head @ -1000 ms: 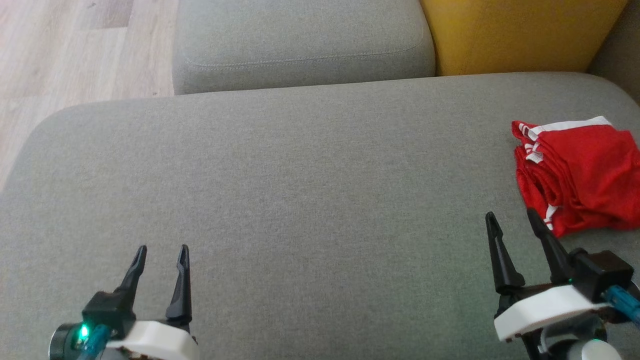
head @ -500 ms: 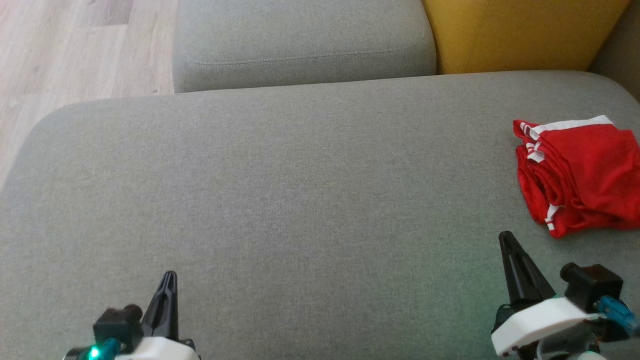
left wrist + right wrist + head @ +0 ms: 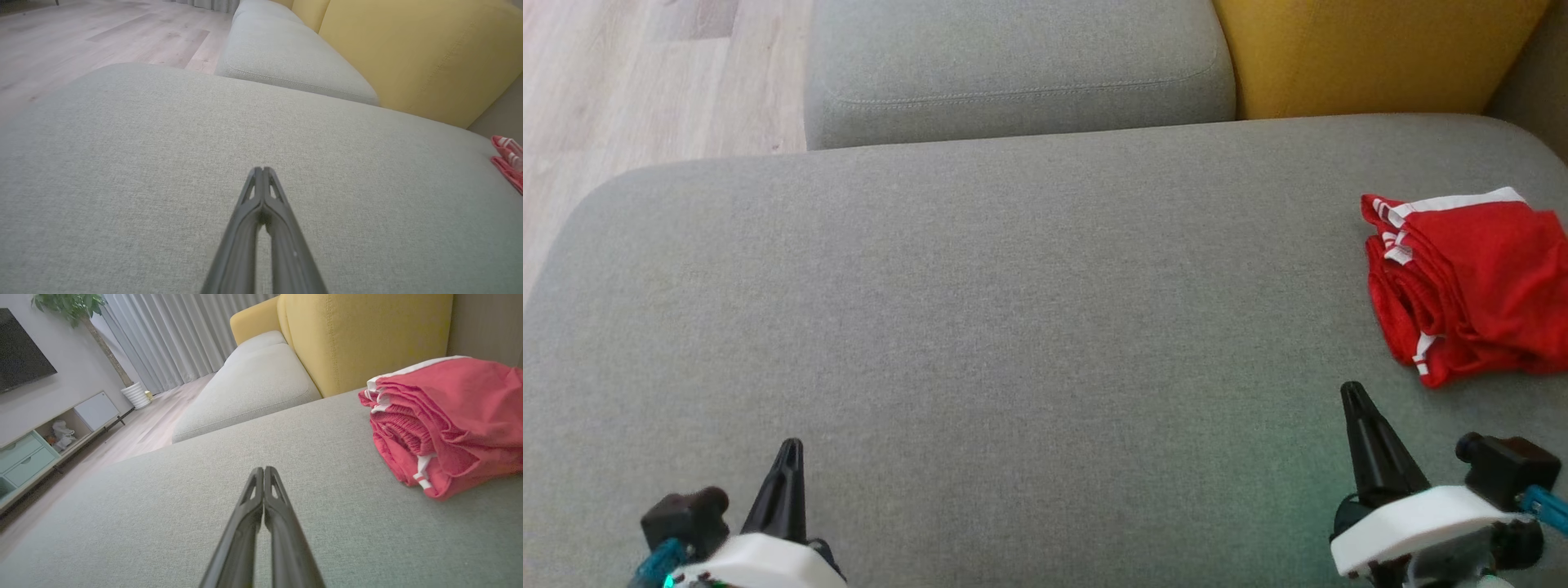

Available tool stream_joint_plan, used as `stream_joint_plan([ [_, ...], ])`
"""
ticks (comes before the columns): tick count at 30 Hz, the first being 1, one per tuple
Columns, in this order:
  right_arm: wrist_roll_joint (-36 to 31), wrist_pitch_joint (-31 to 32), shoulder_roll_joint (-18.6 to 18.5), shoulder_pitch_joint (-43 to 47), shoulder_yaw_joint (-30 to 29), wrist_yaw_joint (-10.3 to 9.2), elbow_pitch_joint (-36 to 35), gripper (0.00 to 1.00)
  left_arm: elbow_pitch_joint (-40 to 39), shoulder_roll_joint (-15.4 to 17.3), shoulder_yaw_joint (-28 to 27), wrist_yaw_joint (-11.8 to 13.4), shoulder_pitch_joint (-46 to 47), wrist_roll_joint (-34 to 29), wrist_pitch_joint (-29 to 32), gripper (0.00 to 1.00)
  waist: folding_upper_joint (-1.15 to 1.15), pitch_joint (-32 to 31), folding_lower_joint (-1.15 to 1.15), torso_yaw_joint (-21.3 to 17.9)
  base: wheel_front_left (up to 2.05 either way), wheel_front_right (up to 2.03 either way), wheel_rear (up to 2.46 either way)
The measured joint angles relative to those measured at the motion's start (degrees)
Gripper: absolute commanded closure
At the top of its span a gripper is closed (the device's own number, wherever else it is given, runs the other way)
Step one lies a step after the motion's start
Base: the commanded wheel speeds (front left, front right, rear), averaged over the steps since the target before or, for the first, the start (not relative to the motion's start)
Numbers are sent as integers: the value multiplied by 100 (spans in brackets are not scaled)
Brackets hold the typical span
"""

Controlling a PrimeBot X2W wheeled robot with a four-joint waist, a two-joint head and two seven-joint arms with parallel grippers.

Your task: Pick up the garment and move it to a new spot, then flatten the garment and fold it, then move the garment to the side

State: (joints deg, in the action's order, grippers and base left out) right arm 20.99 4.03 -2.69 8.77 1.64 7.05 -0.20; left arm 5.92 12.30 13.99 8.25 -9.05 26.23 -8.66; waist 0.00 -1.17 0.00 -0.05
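Observation:
The garment is a red piece with white trim, folded into a thick bundle at the right edge of the grey sofa seat. The right wrist view has the garment at its upper right, and a sliver of the garment sits at the right edge of the left wrist view. My right gripper is shut and empty, a short way in front of and to the left of the bundle. At the lower left my left gripper is shut too, with nothing in it. Both pairs of fingers press together over bare fabric.
A second grey seat cushion lies behind the seat, with a yellow back cushion to its right. Wooden floor runs along the left. The right wrist view also has a TV stand, curtains and a potted plant.
Both grippers went from open to shut, empty. Both drew back toward the bottom of the head view, the right one away from the garment. The garment has not moved.

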Motion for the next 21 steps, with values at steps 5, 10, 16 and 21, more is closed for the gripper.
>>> stream_joint_plan([
  [5, 347, -7, -4, -23, -11, 0, 79, 100, 56, -19, -42, -77, 23, 322, 35, 100, 0, 6, 0, 0, 0, 0, 0],
  [10, 695, -8, -9, -124, -25, 0, 143, 100, 127, -56, -144, -127, 72, 635, 109, 100, 0, 12, 0, 1, 0, 0, 0],
  [16, 1103, -8, -13, -143, -46, 0, 238, 100, 175, -97, -196, -227, 142, 1022, 162, 100, 0, 20, 0, 1, 0, 0, 0],
  [21, 1386, -8, -15, -163, -59, 0, 289, 100, 197, -142, -237, -279, 158, 1269, 210, 100, 0, 25, 0, 1, 0, 0, 0],
])
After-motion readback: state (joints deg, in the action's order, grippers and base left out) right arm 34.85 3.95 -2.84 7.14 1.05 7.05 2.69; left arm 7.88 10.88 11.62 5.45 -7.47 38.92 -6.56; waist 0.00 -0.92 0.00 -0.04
